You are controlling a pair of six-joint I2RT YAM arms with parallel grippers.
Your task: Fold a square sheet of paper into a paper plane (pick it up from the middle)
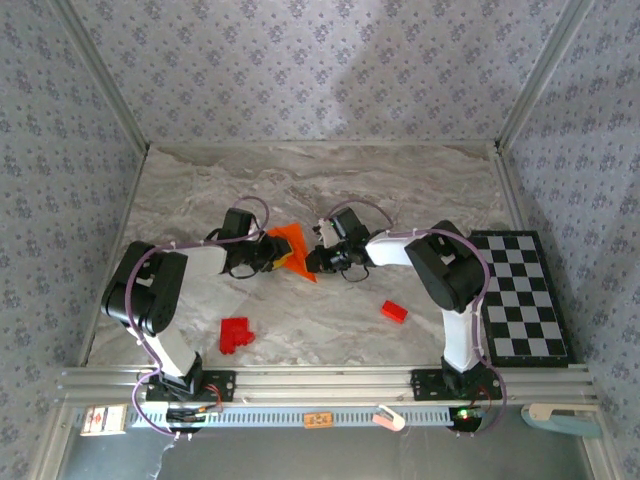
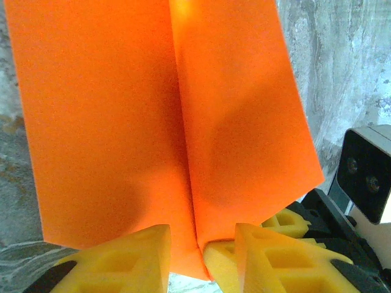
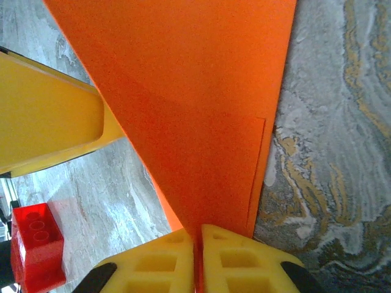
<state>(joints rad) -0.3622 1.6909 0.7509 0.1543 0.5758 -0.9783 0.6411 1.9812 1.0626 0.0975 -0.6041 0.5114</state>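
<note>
Near left: red block cluster [image 1: 235, 333] lies loose on the table [image 1: 400, 190], well apart from the work and no part of the fold.
Near right: 1 single red block [image 1: 394, 311], in front of the right arm, also apart.
Right edge: chequered board [image 1: 520, 300] lies flat beside the right arm, untouched.
Right gripper [image 3: 197, 231]: 2 yellow fingers pressed together, pinching the square sheet of paper [image 2: 104, 122] at its narrow lower end. I judge it the anchor that steadies the sheet.
Left gripper [image 2: 198, 244]: fingers stand apart. The creased bottom tip of the sheet sits in the gap, and neither pad clearly presses it. Probably a regrip along the crease.
Paper position: mid-table, held up between the 2 grippers. Cannot tell whether its lowest corner touches the table.
Paper shape: 1 centre crease with 2 panels beside it. Partly folded, not yet a dart.
Risk: with 1 pinch only, thin paper may sag or swing.
Far: marbled table surface runs on to the back wall.
</note>
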